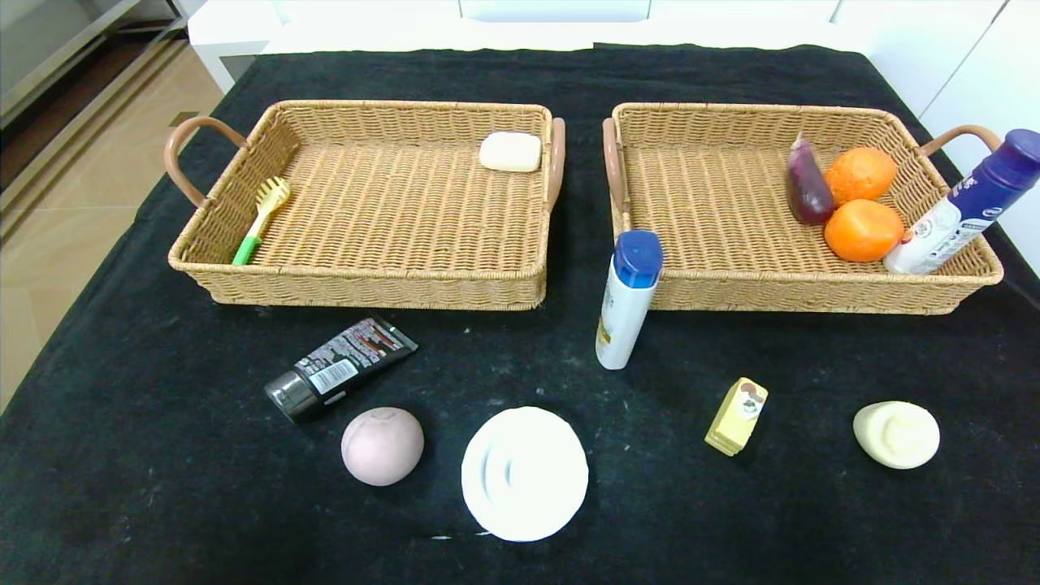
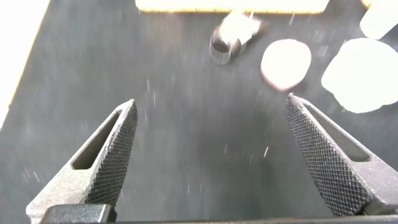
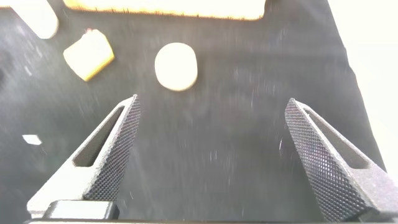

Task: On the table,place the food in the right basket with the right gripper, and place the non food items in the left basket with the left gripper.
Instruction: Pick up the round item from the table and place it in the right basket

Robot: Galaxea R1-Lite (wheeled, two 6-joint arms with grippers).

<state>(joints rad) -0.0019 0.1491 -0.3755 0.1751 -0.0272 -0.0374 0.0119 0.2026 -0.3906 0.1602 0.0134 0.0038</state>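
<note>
On the speckled black-cloth table (image 1: 122,455), left to right: a glossy black tube (image 1: 340,368), a matte mauve bun (image 1: 382,446), a round white dish (image 1: 524,473), an upright white bottle (image 1: 627,300), a boxy yellow cake slice (image 1: 737,415), a smooth cream bun (image 1: 896,435). Two woven wicker baskets (image 1: 366,288) sit behind. My left gripper (image 2: 211,155) and right gripper (image 3: 211,155) hover, knurled fingers spread wide, gripping nothing.

Unreadable barcode label on black tube (image 1: 340,370).

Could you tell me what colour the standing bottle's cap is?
Blue, on the white bottle; clearest in the head view.
</note>
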